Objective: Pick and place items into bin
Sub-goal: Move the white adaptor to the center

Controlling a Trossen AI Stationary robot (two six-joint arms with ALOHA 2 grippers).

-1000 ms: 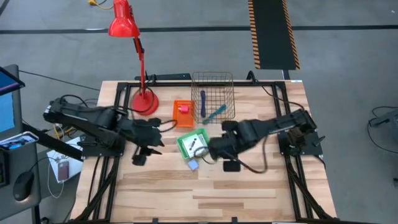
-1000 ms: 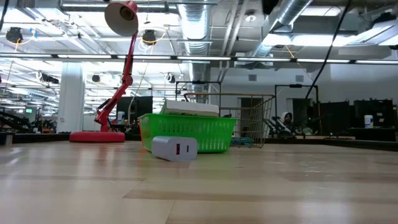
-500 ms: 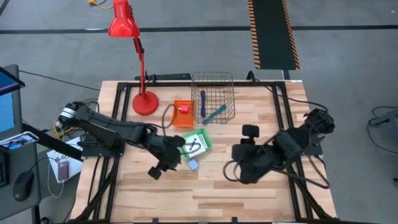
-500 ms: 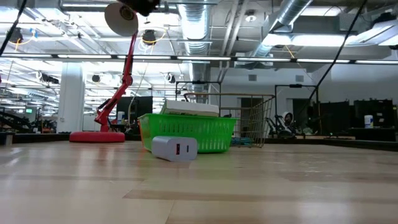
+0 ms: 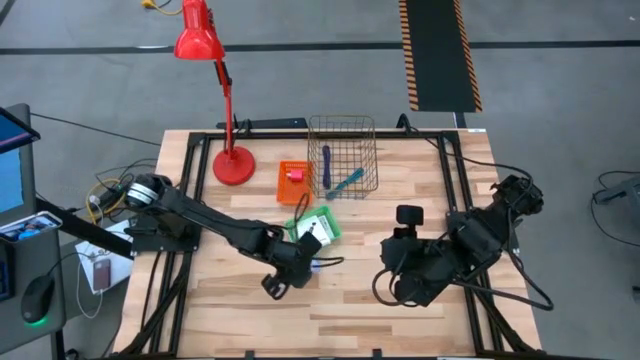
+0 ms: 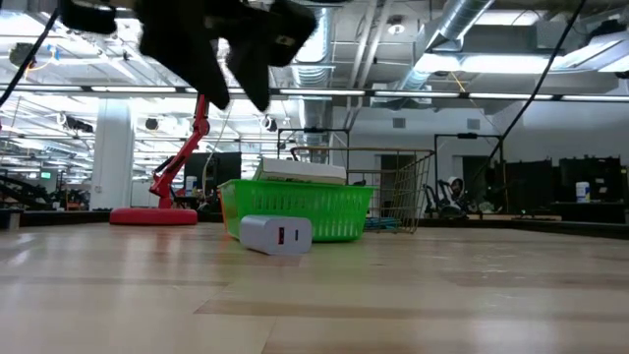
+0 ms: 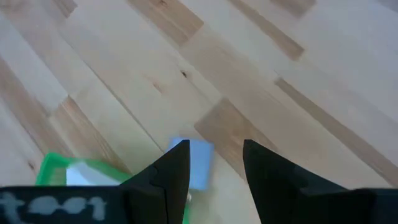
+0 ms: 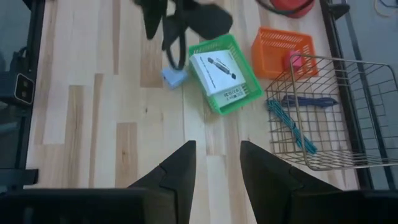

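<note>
The small pale lavender block [image 5: 312, 265] lies on the light wooden worktop [image 5: 350, 310], just beside a corner of the green plastic basket [image 5: 326, 229]. In the low view it is a rounded whitish piece with a small dark mark and a red one on its face [image 6: 276, 235]. The left arm stretches across the worktop from its base, and the left claw [image 5: 290, 270] hangs over the block without touching it, its two dark fingers [image 7: 174, 171] parted by a narrow gap, nothing between them. A white card pack with dark print [image 8: 218, 71] lies flat in the green basket. Beyond it stand an orange plastic basket [image 5: 283, 184] with a small pink block [image 5: 295, 174] inside, and a wire bin [image 5: 343, 127] holding a purple bundled cord and a teal bundled cord. The right arm is folded back at the worktop's right side; the right claw [image 5: 388, 287] holds nothing, its fingers [image 8: 177, 171] a little apart. A red desk lamp [image 5: 232, 163] stands at the far left corner.
</note>
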